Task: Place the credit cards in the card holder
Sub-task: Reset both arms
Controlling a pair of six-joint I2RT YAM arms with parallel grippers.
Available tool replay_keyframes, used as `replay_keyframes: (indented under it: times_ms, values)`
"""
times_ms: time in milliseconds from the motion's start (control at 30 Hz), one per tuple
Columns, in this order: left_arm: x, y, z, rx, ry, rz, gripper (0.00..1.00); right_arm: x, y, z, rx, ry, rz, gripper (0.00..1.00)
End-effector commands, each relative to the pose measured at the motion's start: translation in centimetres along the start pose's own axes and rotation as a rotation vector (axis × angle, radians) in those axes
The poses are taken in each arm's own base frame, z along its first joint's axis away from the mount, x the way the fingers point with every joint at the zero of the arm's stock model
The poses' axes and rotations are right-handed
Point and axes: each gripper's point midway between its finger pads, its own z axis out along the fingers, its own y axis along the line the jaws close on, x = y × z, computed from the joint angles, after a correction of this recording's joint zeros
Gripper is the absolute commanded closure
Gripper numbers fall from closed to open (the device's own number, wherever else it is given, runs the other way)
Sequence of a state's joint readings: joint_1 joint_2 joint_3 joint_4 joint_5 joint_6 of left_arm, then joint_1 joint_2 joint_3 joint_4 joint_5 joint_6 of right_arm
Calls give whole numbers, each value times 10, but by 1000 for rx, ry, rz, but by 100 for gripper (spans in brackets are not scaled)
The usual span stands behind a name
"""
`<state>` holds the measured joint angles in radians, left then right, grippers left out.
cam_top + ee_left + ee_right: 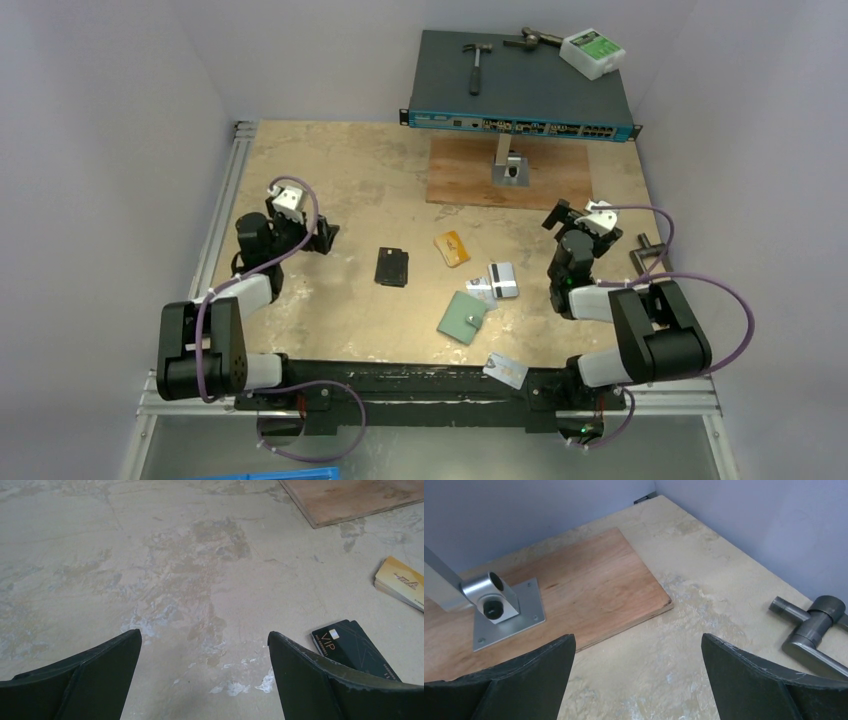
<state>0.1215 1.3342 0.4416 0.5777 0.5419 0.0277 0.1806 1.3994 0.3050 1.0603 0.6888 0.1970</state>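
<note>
The teal card holder lies shut on the table, front of centre. Two silver-grey credit cards overlap just behind it, and an orange card lies further back. Another pale card rests on the front rail by the right arm's base. My left gripper is open over bare table, left of a black VIP-marked rectangle. My right gripper is open, empty, right of the cards and facing the back.
A wooden board with a metal post bracket lies at the back. Behind it a network switch carries a hammer and a white box. A grey pipe fitting lies far right.
</note>
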Motion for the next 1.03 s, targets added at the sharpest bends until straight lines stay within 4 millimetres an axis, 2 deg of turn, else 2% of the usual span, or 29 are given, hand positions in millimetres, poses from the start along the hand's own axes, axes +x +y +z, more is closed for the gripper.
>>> replay_keyframes:
  times_ms: [0, 67, 133, 167, 200, 233, 267, 300, 333, 367, 433, 500, 600, 700, 1000]
  values:
    - [-21, 5, -5, -59, -127, 107, 0, -13, 17, 10, -72, -54, -24, 1]
    - [-21, 5, -9, -80, -161, 114, 0, -10, 28, 13, -122, -44, -54, 1]
    - [-17, 9, -10, -119, -162, 118, 0, -12, 28, 10, -135, -58, -56, 1]
    - [-11, 4, -5, -99, -158, 133, 0, -10, 30, 7, -159, -56, -55, 1]
    - [-19, 5, -4, -95, -208, 131, 0, -9, 32, 5, -186, -57, -60, 1]
    - [-16, 6, -4, -99, -171, 134, 0, -4, 33, 4, -213, -66, -54, 1]
    - [-9, 6, -5, -103, -135, 130, 0, -14, 26, 5, -192, -132, -53, 1]
    - [-20, 5, -5, -99, -200, 139, 0, -4, 26, 6, -187, -76, -65, 1]
    - [-13, 6, -4, -99, -180, 122, 0, -2, 28, 5, -198, -51, -38, 1]
    - [-11, 7, -6, -105, -151, 122, 0, -8, 26, 9, -188, -91, -37, 1]
    - [-19, 7, -5, -107, -192, 128, 0, -1, 26, 9, -190, -44, -32, 1]
    - [-11, 8, -6, -116, -161, 114, 0, -9, 24, 10, -188, -88, -36, 1]
    - [-16, 9, -5, -117, -185, 118, 0, -3, 25, 9, -190, -52, -30, 1]
    - [-14, 9, -5, -120, -174, 116, 0, -8, 24, 9, -190, -85, -33, 1]
    - [-14, 10, -5, -124, -175, 116, 0, -7, 24, 9, -189, -78, -36, 1]
